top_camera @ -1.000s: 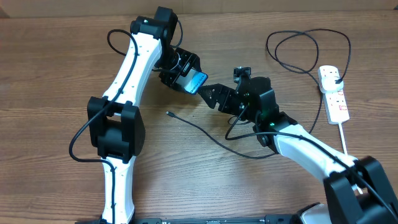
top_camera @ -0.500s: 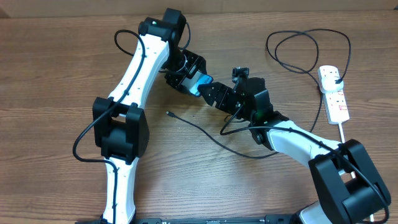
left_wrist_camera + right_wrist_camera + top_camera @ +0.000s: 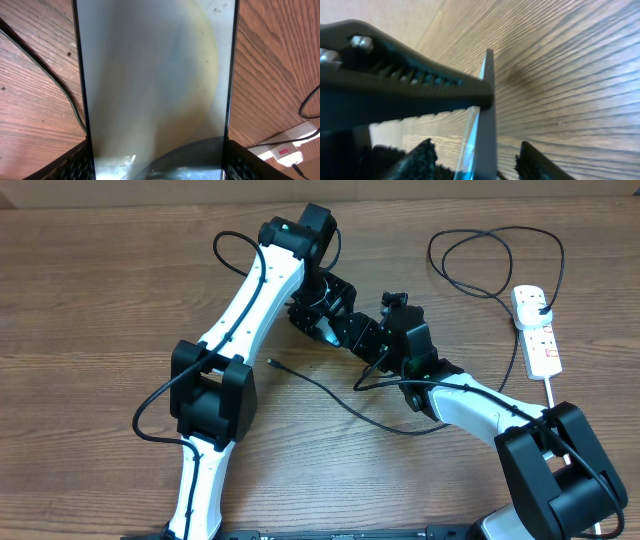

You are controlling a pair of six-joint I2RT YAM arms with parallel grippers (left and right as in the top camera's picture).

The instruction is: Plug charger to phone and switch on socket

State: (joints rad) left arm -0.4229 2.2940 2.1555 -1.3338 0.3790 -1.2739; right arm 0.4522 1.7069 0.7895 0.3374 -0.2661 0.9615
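Across the wooden table (image 3: pixel 90 300) the two arms meet nose to nose near the middle. The left gripper (image 3: pixel 325 327) has the phone (image 3: pixel 155 75) pinched across its width, jaws clamped on both long edges, and its wrist view is filled with screen. That hold probably lifts the port end where a connector can reach it. The right gripper (image 3: pixel 353 337) crowds in, one finger (image 3: pixel 405 90) against the phone's thin edge; its jaws are apart. The socket (image 3: pixel 537 330) sits far right, well apart. The charger (image 3: pixel 274 365) lies loose, its metal tip on bare wood just below the grippers (nobody holds it yet).

Against a second ago, the left arm has swung right and the grippers have closed up. The blue screen, then plain from overhead, is nearly hidden. Charger and socket haven't budged.
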